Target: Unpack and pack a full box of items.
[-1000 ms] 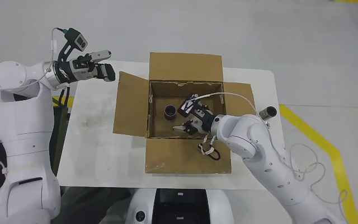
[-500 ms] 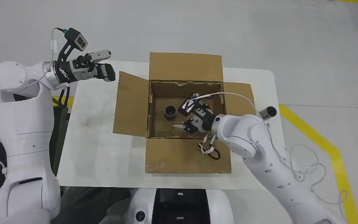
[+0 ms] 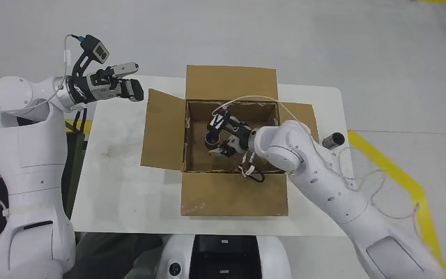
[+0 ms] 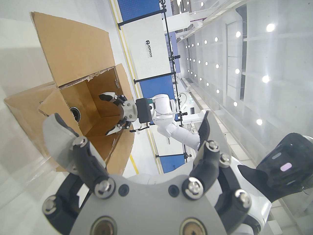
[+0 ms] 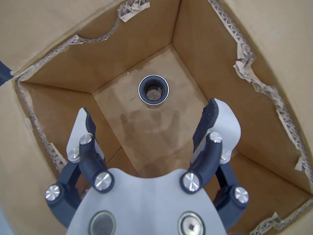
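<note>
An open cardboard box (image 3: pixel 233 202) stands mid-table with its flaps folded out. On its floor sits one black cylindrical item (image 5: pixel 153 92), open end up, also visible as the black item (image 3: pixel 210 141) and the black item (image 4: pixel 74 112). My right gripper (image 5: pixel 149 110) hangs inside the box just above and beside this item, open, with nothing between its fingers; the right gripper (image 3: pixel 224 137) and right gripper (image 4: pixel 106 114) match this. My left gripper (image 3: pixel 130 89) is held above the table's far left corner, open and empty, as the left gripper (image 4: pixel 129 118) confirms.
The white table (image 3: pixel 118 174) has bare room left of the box. The box's left flap (image 3: pixel 164 136) sticks out above it. A small dark cylinder (image 3: pixel 334 139) lies near the table's right edge. The torn box rim (image 5: pixel 244 57) is close around my right gripper.
My right gripper has moved across the box toward the left wall, from beside the black item to right over it. The left arm has stayed still.
</note>
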Action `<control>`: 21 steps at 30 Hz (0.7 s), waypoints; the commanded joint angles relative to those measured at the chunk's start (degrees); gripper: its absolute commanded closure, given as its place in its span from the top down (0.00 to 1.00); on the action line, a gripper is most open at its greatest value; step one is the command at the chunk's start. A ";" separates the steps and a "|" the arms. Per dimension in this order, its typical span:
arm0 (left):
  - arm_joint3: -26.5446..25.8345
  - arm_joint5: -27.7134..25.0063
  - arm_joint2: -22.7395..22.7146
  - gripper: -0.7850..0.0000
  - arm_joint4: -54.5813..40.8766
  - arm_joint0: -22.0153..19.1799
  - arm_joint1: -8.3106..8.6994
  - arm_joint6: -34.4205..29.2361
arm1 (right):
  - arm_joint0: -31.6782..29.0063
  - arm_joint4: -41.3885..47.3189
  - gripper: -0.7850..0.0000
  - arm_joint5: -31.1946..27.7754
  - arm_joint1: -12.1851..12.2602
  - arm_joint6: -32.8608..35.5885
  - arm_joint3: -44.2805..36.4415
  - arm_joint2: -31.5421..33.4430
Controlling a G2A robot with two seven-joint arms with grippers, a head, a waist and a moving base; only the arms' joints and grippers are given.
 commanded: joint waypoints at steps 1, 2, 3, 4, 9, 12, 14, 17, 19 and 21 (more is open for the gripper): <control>0.00 0.00 0.00 1.00 0.00 0.00 0.00 0.00 | 1.02 -0.57 1.00 -0.22 -0.61 -0.87 2.21 -1.50; 0.00 0.00 0.00 1.00 0.00 0.00 0.00 0.00 | 1.47 -0.90 1.00 -0.11 -0.92 -1.34 3.25 -2.15; 0.00 0.00 0.00 1.00 0.00 0.00 0.00 0.00 | 1.91 -1.21 1.00 0.07 -1.24 -1.89 4.15 -2.72; 0.00 0.00 0.00 1.00 0.00 0.00 0.00 0.00 | 2.25 -1.33 1.00 0.19 -1.54 -2.47 4.97 -3.23; 0.00 0.00 0.00 1.00 0.00 0.00 0.00 0.00 | 4.05 -2.29 1.00 0.69 -2.85 -4.26 8.46 -5.08; 0.00 0.00 0.00 1.00 0.00 0.00 0.00 0.00 | 4.97 -2.30 1.00 0.26 -3.57 -4.74 10.26 -6.01; 0.00 0.00 0.00 1.00 0.00 0.00 0.00 0.00 | 5.53 -2.38 1.00 0.09 -4.09 -5.03 11.50 -6.68; 0.00 0.00 0.00 1.00 0.00 0.00 0.00 0.00 | 6.18 -2.35 1.00 -0.29 -4.84 -5.65 13.24 -7.63; 0.00 0.00 0.00 1.00 0.00 0.00 0.00 0.00 | 6.53 -2.38 1.00 -0.43 -5.33 -6.08 14.37 -8.19; 0.00 0.00 0.00 1.00 0.00 0.00 0.00 0.00 | 6.84 -2.49 1.00 -0.58 -5.80 -6.54 15.50 -8.70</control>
